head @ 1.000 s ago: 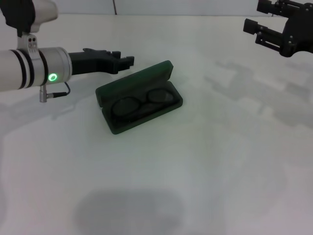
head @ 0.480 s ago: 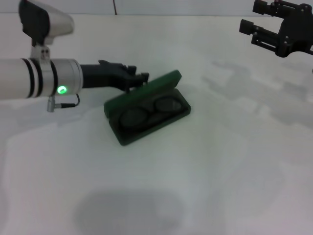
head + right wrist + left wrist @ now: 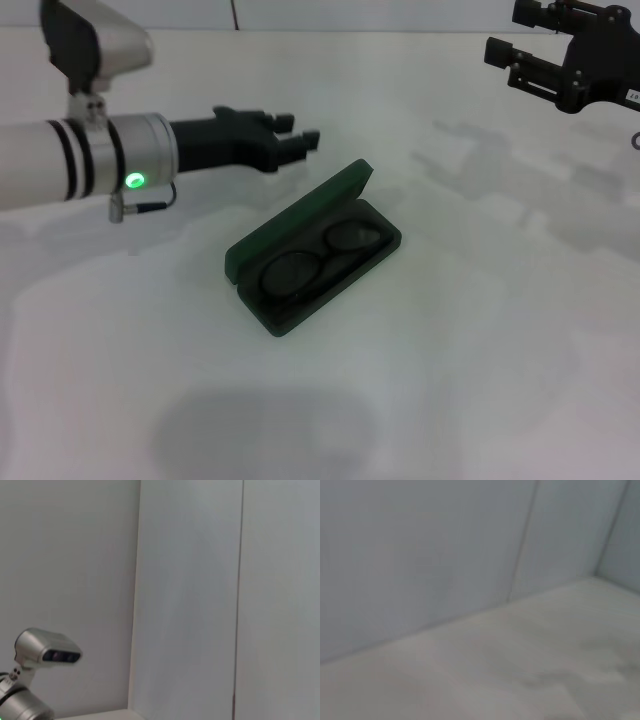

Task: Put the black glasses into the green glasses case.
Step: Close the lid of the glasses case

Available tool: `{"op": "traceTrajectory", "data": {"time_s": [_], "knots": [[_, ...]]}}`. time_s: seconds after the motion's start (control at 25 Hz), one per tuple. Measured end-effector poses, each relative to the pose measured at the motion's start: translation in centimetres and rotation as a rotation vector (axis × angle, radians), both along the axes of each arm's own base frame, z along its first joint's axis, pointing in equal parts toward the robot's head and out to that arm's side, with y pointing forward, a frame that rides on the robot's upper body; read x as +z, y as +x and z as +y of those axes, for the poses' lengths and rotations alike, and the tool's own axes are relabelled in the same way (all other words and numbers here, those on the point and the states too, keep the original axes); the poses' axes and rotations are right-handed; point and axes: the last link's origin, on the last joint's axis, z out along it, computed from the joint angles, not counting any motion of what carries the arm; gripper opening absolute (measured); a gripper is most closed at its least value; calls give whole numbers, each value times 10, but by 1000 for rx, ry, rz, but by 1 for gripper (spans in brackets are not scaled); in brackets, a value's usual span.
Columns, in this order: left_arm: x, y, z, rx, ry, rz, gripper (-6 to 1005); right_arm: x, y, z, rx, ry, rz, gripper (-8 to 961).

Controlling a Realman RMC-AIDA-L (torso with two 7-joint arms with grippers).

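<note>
Desk [image 3: 480, 330]: plain white surface, meets a pale wall at the far edge. One item lies directly on it, near centre: the green glasses case [image 3: 300, 262], lid open, set at a slant to the desk edge.

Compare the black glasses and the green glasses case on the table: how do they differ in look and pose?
The black glasses are a thin dark frame with lenses; the green glasses case is a solid dark green shell. The glasses lie flat inside; the case stands open, lid tilted up. Both sit untouched, neither gripper on them.
</note>
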Motion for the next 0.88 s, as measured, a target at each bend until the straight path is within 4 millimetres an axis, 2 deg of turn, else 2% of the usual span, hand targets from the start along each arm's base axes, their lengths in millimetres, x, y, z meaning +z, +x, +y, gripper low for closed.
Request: {"op": "traceTrajectory", "data": {"time_s": [0.2,0.36,0.4,0.48,0.56,0.8,0.88], "knots": [[20,3,1,13,8,-56,521,1,2,-1,-4,2,-2,562],[34,9,-8,-7,-90,-98,526,2,2,-1,-1,5,-4,563],[42,15,-18,-50,-169,-134,528,2,2,-1,-1,5,-5,563],[45,18,-22,-71,-199,-146,531,3,3,-1,0,4,-9,564],[45,19,-25,-73,-215,-134,533,3,2,0,4,3,-15,564],[30,18,-31,-34,-249,-4,542,0,-3,1,22,-5,-32,566],[27,17,-30,-20,-250,32,626,-1,-4,1,26,-11,-35,566]]}}
